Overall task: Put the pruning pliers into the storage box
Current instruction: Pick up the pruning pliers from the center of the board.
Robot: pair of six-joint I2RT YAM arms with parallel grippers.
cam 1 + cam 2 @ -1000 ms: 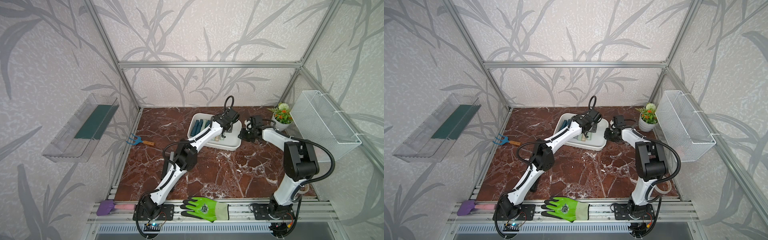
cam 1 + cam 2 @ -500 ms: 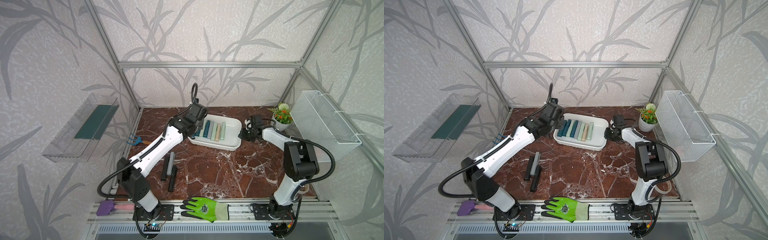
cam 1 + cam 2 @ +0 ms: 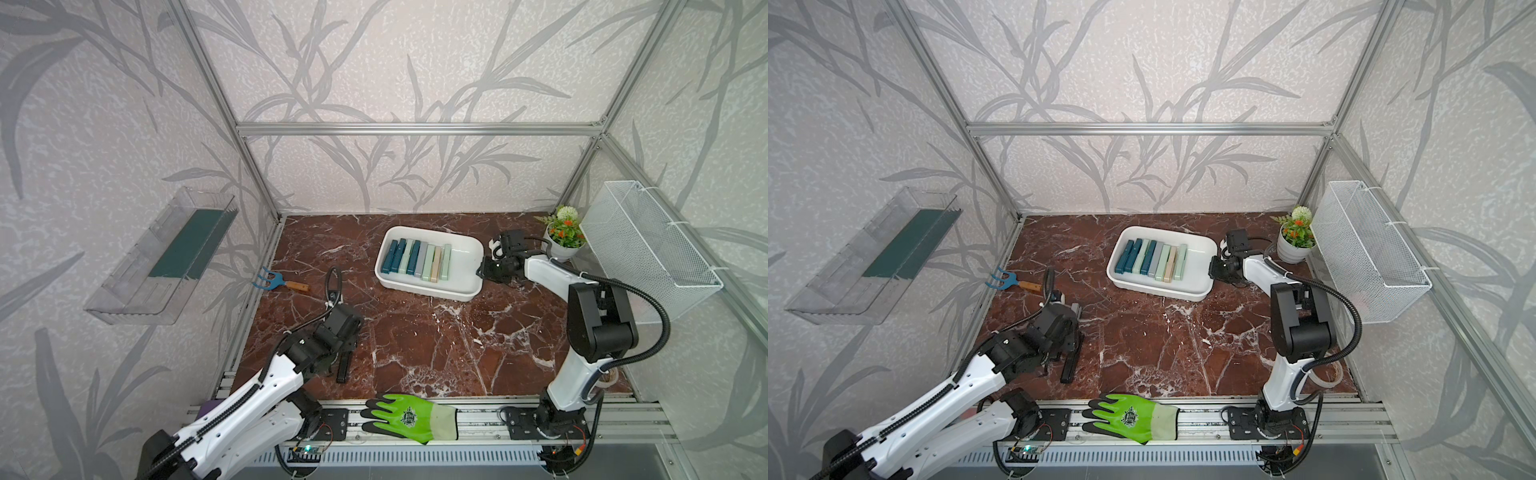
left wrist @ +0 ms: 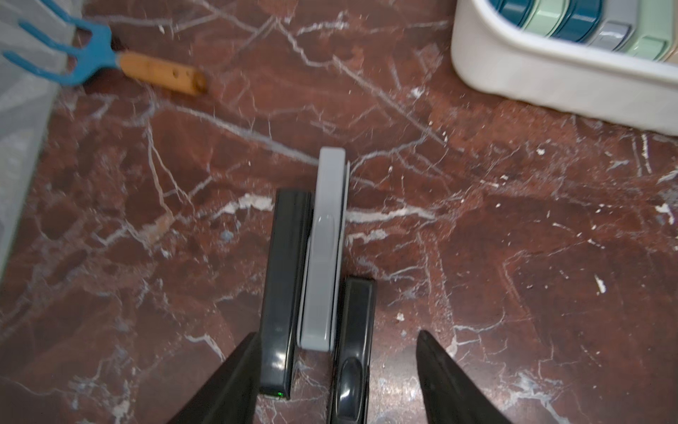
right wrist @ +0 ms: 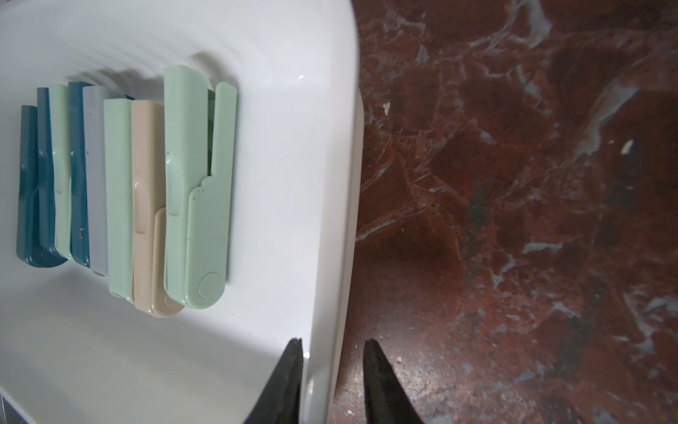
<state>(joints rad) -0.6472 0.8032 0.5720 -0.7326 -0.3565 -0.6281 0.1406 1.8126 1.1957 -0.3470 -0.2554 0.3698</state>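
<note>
Left gripper [image 4: 337, 334] is open wide, low over three loose pruning pliers [image 4: 324, 257] on the red-brown, white-veined marble surface [image 3: 436, 345] at the near-left of the cell. They're one matte grey bar flanked by two glossy black bars, parallel and touching, slim with squared-off rounded ends. One black finger overlaps a black bar's end; contact can't be confirmed. Right gripper [image 5: 332, 343] straddles the rolled rim at the right end of the storage box [image 3: 432, 293], jaws slightly apart, outer finger clear of the wall, not clamped. Box is smooth white plastic with rounded corners, and inside is a tight row of teal, pale green, grey and beige pliers. Versus half a second ago: left arm has dropped from the box's left end to the loose three; box, row and right arm unchanged.
</note>
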